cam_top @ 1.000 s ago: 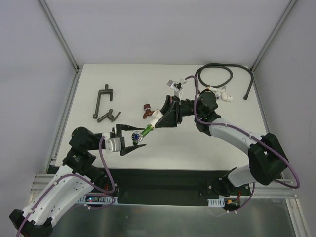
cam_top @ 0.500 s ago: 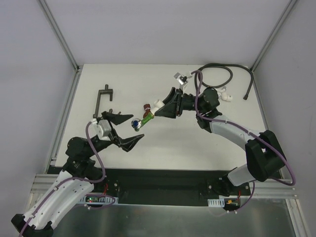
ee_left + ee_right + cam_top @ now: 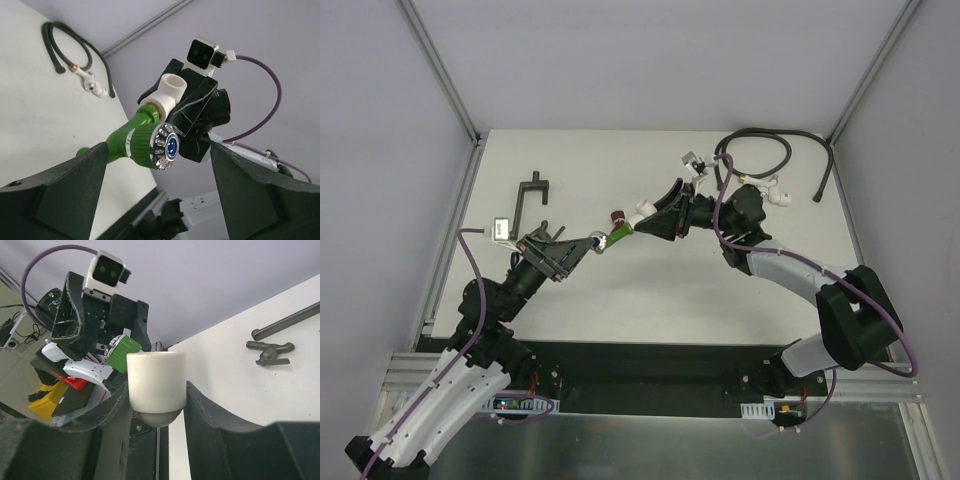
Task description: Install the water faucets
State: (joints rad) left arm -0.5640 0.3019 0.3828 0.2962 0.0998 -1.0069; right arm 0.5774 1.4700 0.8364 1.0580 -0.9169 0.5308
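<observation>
Left end effector [image 3: 158,145] is up off the counter [image 3: 620,300], its two dark fingers spread wide, and the green faucet [image 3: 127,140] sits right in the gap between them. The round handle faces off to the right at an angle in the left wrist camera. The fingers stand off to either side of that handle and nothing is pinched. The spout end dips down close to one finger, but I can't tell whether it touches.

Over to the right end effector [image 3: 157,402], which is clamped on the white elbow fitting [image 3: 156,375], one finger pressed on each side of it. The green faucet runs out of that elbow toward the left arm, so it hangs in the air between the two arms, carried at the elbow end only. From above, the whole piece slants over the middle of the counter, elbow higher and to the right, handle lower and to the left.

The faucet has a bright green body with a ribbed green collar. The handle is capped with a shiny chrome face ringed with small studs, and there is a blue dot at its centre. Where it meets the white elbow, a short metal neck shows.

The dark red faucet [image 3: 617,217] lies on the counter, just beside the raised green one in the top view and held by neither arm. Its detail is too small to read. Dark metal tools [image 3: 272,346] lie further off on the counter.
</observation>
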